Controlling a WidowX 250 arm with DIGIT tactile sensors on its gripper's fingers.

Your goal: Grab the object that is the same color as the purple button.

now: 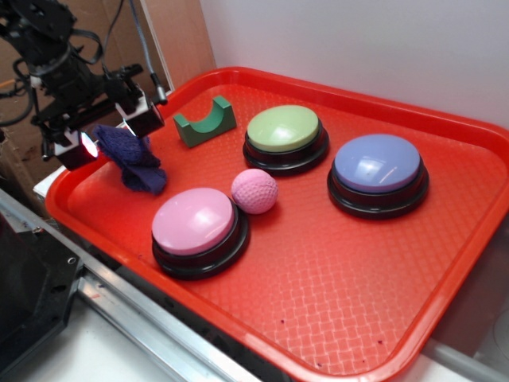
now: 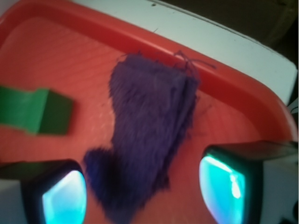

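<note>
One red tray (image 1: 334, 302) is seen filling most of the exterior view, tilted across a pale counter (image 1: 71, 358). Three domed buttons are carried on it: the purple button (image 1: 377, 163) at 3 o'clock, a green button (image 1: 284, 130) toward 12 o'clock, and a pink button (image 1: 194, 222) at 7 o'clock. A green arch block (image 1: 205, 121) is set at 11 o'clock, and a pink dimpled ball (image 1: 254, 192) is found near the centre, just beside the pink button. At 9 o'clock the hand (image 1: 111, 131) is positioned over the tray's edge. The purple cloth (image 2: 149, 135) (fuzzy, irregular) lies between the fingers (image 2: 63, 196); it is not actually clamped, since gaps show at both sides in the wrist view.
</note>
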